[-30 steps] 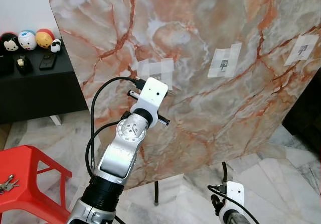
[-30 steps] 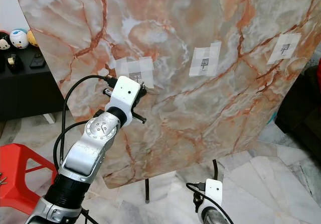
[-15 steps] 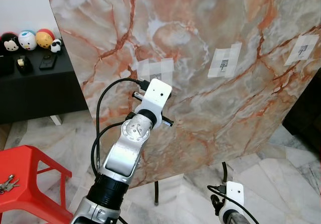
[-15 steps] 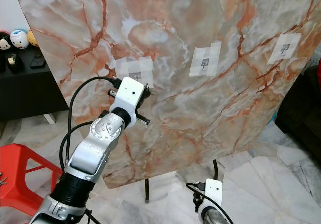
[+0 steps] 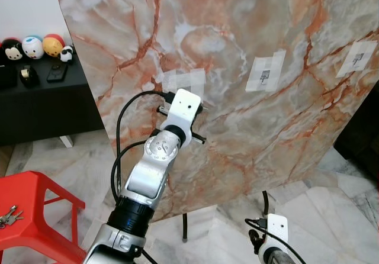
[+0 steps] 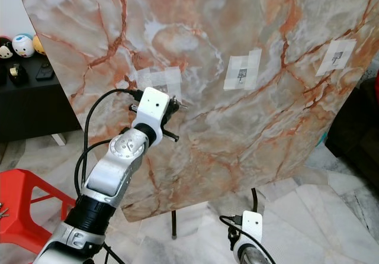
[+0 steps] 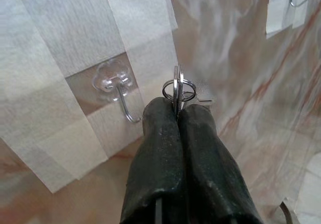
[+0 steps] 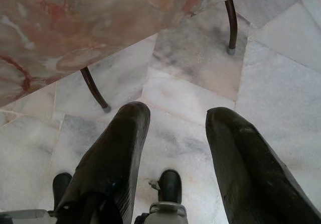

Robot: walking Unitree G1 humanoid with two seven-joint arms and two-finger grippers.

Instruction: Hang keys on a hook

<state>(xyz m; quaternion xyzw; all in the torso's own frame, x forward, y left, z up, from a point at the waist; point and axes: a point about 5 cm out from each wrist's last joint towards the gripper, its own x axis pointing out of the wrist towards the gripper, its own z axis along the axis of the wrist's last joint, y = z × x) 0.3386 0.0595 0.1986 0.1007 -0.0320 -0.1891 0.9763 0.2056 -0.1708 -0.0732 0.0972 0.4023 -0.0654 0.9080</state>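
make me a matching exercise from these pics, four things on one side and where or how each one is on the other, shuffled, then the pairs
Things
1. left claw
2. right claw
3. clear hook
4. red stool

Places or states
A. stuck between strips of tape on the marble board
B. open, pointing down at the tiled floor
C. on the floor at the robot's left, loose keys on its seat
D. shut on a key ring, beside the hook

Pairs: 1-D, 2-B, 3-A, 4-C
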